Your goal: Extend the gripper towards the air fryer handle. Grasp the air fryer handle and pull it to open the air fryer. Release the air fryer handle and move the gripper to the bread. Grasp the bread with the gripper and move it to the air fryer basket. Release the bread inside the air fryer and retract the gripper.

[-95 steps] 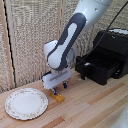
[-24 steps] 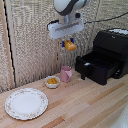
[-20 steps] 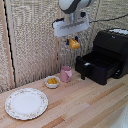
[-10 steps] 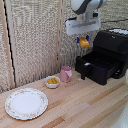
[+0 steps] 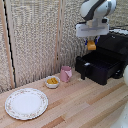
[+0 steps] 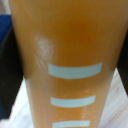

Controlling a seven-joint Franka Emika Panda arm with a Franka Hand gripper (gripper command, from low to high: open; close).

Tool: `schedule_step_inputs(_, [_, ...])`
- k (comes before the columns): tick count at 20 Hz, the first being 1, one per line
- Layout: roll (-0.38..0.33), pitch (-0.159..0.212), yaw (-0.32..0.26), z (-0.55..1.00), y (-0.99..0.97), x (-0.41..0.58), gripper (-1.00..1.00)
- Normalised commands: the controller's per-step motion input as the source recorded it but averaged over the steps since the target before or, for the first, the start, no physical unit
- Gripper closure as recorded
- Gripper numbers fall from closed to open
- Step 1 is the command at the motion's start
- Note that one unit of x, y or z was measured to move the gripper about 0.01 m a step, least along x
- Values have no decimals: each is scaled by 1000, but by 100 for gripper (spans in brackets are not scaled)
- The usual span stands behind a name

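The bread (image 6: 65, 50) fills nearly the whole wrist view — a blurred golden-orange block, very close to the lens. Pale blue-white bars cross its face, stacked one under another, each slightly curved. A soft sheen lies on its surface above the uppermost bar. At one edge a dark shape with a patch of blue shows — too blurred to identify. Pale surface peeks past the lower corners.

You can't see the gripper (image 5: 91, 40) fingers behind the bread (image 5: 91, 46); the blurred bread (image 6: 67, 65) overruns the wrist view; the air fryer (image 5: 111, 55) is cropped
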Motion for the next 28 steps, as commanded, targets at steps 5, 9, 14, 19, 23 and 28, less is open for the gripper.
schedule_step_inputs(5, [21,0,-91,-294,-826,373,100])
schedule_step_inputs(9, [4,0,-42,-401,-586,355,100])
schedule_step_inputs(14, [-3,26,0,-313,-504,254,100])
schedule_step_inputs(19, [-32,31,26,-249,-378,36,100])
schedule_step_inputs(23, [-47,1,89,-132,-305,60,-100])
schedule_step_inputs(28, [-2,0,33,19,-159,107,-100])
